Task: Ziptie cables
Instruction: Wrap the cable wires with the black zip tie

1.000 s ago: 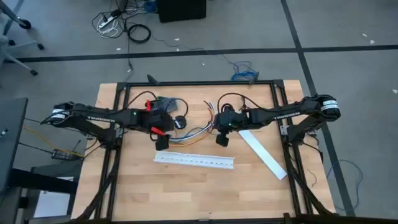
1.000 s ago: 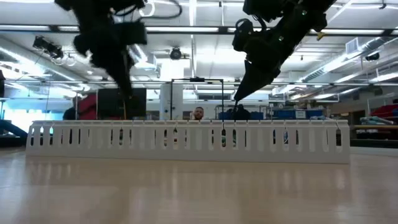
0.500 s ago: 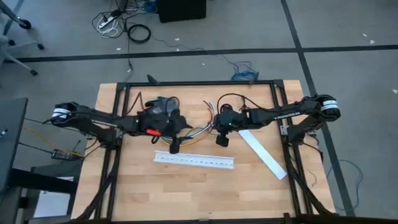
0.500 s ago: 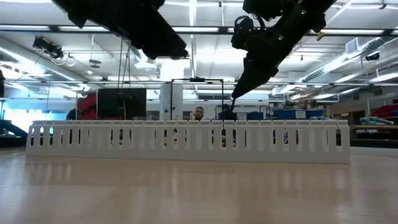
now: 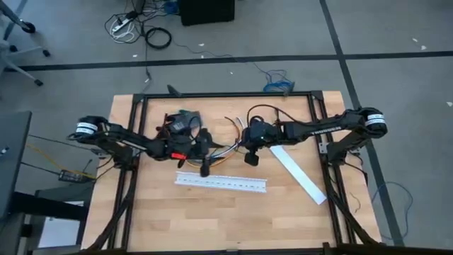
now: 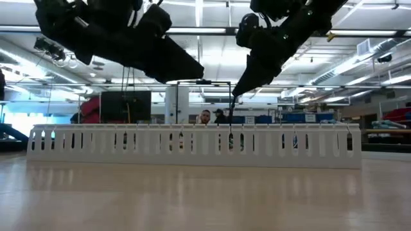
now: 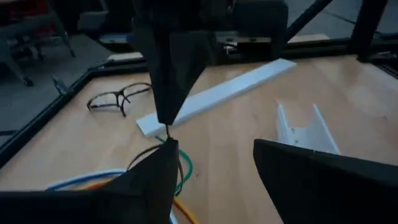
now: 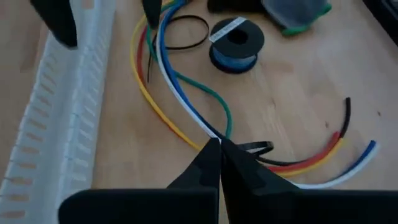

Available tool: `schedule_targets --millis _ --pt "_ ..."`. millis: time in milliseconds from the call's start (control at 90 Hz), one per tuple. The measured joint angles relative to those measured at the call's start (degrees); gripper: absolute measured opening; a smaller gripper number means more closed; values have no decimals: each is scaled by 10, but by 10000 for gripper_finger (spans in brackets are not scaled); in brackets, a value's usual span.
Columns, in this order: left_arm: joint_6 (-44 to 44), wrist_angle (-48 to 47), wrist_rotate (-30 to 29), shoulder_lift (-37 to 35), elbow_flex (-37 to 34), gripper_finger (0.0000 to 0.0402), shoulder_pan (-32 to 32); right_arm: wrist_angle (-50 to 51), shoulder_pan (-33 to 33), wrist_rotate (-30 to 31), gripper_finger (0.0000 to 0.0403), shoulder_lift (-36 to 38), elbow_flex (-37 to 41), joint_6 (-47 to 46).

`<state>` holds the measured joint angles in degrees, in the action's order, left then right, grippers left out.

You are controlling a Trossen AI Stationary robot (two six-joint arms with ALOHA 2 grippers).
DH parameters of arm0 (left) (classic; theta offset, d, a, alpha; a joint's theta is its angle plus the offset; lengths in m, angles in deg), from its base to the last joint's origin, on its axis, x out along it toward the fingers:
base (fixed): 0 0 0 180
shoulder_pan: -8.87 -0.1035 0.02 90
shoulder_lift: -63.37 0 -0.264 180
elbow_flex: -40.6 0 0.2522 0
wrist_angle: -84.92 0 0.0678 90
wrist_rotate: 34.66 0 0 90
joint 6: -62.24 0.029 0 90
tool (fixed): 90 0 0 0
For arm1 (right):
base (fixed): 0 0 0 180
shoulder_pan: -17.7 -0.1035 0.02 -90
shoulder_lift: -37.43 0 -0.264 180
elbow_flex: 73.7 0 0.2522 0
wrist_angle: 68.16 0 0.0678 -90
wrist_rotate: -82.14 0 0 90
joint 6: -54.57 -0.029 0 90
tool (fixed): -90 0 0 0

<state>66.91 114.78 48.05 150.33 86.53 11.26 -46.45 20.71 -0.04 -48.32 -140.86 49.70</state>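
Reaching in from opposite sides of a light wooden table (image 5: 141, 212), two dark robot arms meet near its middle. The right gripper (image 8: 219, 149) hovers over a loose bunch of thin cables (image 8: 171, 81) in white, blue, yellow, red and green; its two dark fingers (image 8: 205, 165) are pressed together, tips touching, low over the point where the wires cross. Whether anything thin is pinched between them cannot be told. The cables lie fanned on the wood between the two grippers, just beyond a long white slotted plastic channel (image 5: 221, 183). The left gripper (image 5: 204, 170) hangs near the channel's left part, its fingers (image 7: 149, 186) spread apart and holding nothing. A small blue spool with a black core (image 8: 235, 46) sits near the wires. A flat white plastic strip (image 5: 299, 176) lies slanted at the right. A pair of dark-rimmed glasses (image 7: 118, 98) rests beyond it. The thin black ziptie forms a loop right by the right gripper's fingertips.
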Motion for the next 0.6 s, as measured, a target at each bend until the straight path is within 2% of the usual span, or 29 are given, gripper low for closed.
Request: schedule_targets --millis 278,600 --pt "13 113 -10 79 1 203 -2 0 2 -1 0 0 0 0" --pt "12 162 -19 122 1 203 -2 0 2 -6 0 0 0 0"
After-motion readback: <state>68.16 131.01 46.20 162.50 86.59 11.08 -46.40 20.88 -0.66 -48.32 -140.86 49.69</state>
